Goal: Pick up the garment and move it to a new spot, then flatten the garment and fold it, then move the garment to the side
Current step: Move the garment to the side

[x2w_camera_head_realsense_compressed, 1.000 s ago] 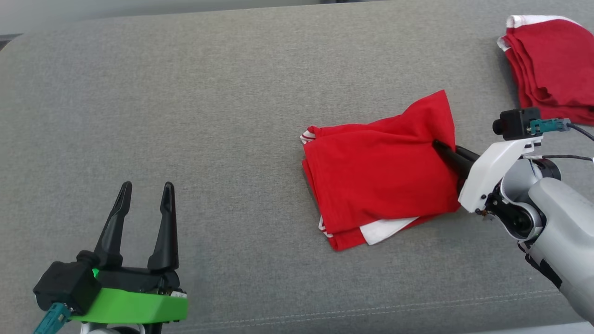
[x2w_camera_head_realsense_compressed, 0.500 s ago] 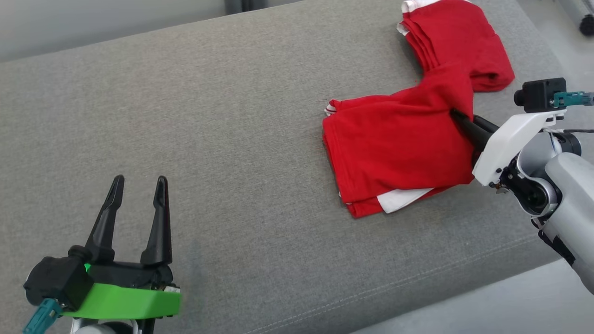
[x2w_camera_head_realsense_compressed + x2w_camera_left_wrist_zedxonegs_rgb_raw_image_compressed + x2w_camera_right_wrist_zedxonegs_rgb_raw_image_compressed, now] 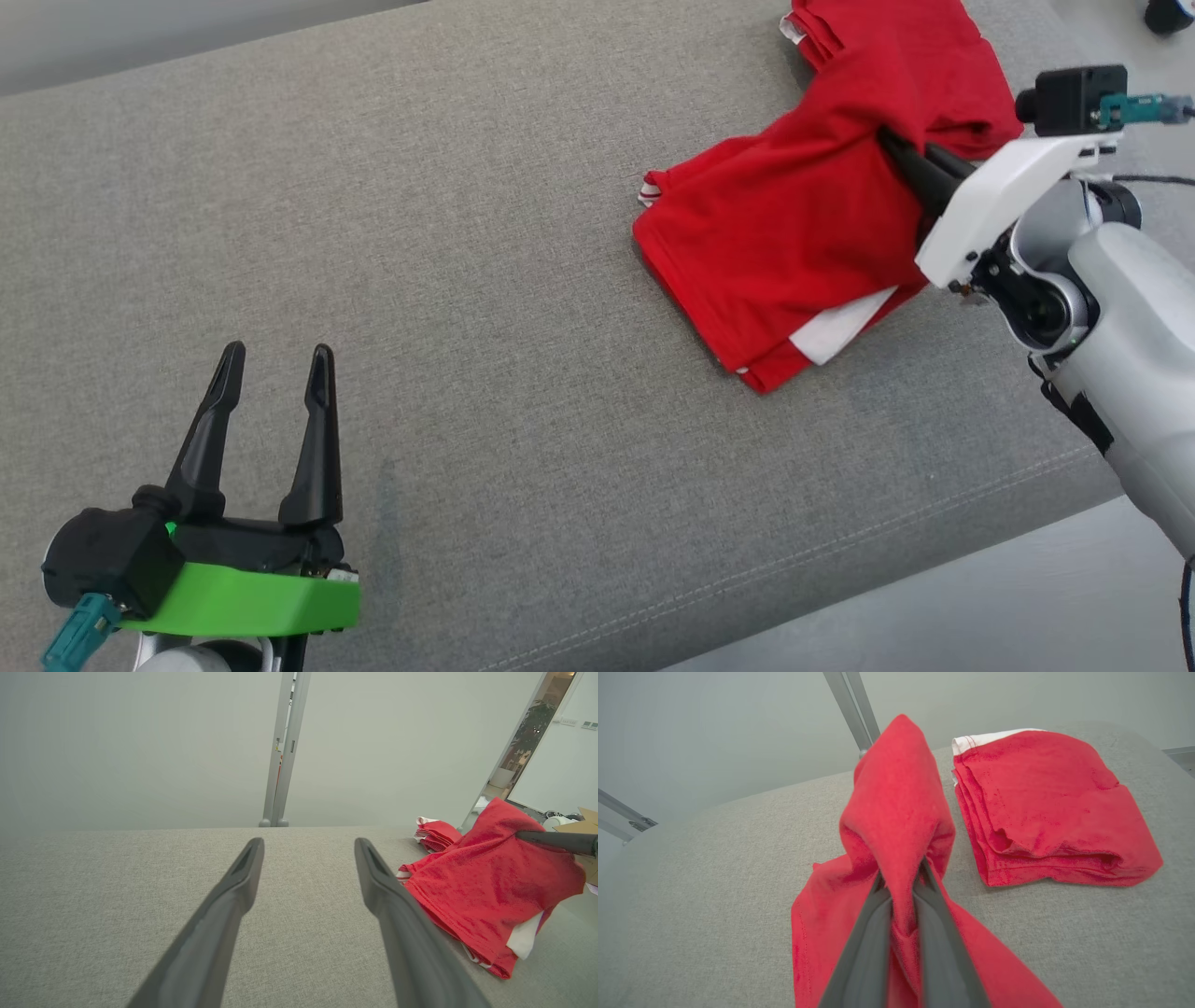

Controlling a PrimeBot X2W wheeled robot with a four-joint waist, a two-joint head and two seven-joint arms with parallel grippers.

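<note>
one red garment (image 3: pixel 784 252), folded into a thick rectangle with white trim shown at its near edge, is laid on the grey cushion (image 3: pixel 467 233) toward the right. its right side is pinched by the right hand (image 3: pixel 894 147) and raised into a peak. the left hand (image 3: pixel 271 359) is held spread and empty at the lower left. since a second ago, the garment has been dragged much closer to the folded red pile (image 3: pixel 934 56), and the view has been turned.
</note>
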